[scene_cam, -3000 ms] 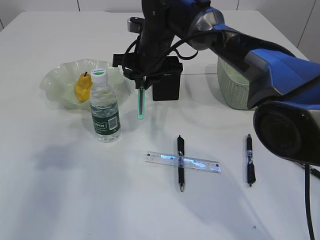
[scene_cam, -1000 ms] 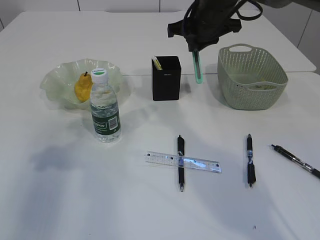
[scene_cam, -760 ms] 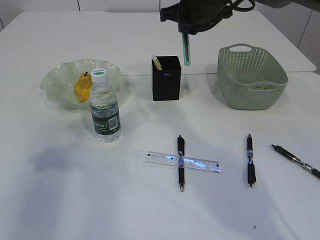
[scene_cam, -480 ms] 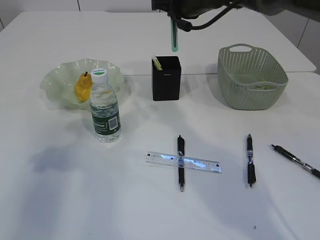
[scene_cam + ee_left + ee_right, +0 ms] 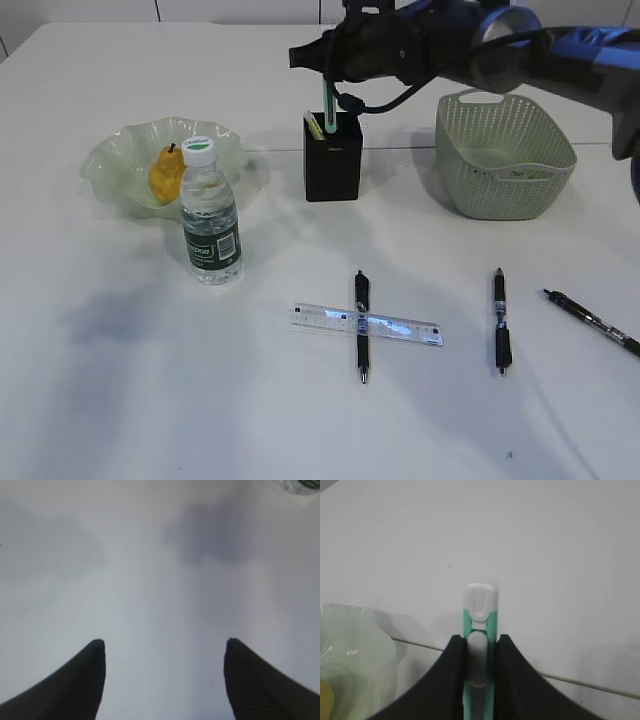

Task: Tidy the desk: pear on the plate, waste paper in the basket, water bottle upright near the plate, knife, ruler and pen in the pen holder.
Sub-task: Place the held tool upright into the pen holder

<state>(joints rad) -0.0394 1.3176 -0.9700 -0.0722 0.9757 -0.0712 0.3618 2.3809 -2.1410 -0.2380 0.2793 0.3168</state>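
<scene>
My right gripper (image 5: pixel 328 78) reaches in from the right and is shut on the teal-and-white knife (image 5: pixel 327 108), which hangs upright. Its lower end dips into the open top of the black pen holder (image 5: pixel 334 165). In the right wrist view the knife (image 5: pixel 480 611) sits clamped between the fingers (image 5: pixel 451 665). The pear (image 5: pixel 165 173) lies on the green plate (image 5: pixel 110 160), and the water bottle (image 5: pixel 211 215) stands upright before it. The clear ruler (image 5: pixel 400 327) lies across a black pen (image 5: pixel 361 295). My left gripper (image 5: pixel 162 642) hangs open over bare table.
Two more pens (image 5: pixel 499 320) (image 5: pixel 592 321) lie at the front right. The sage-green basket (image 5: pixel 503 150) stands right of the holder, with pale scraps faintly visible inside. A yellowish thing pokes from the holder's left corner. The plate's rim (image 5: pixel 355 640) shows left of the knife.
The right gripper carried the knife left from beside the basket to above the pen holder, then lowered it until its tip entered the holder. The left gripper stayed open.
</scene>
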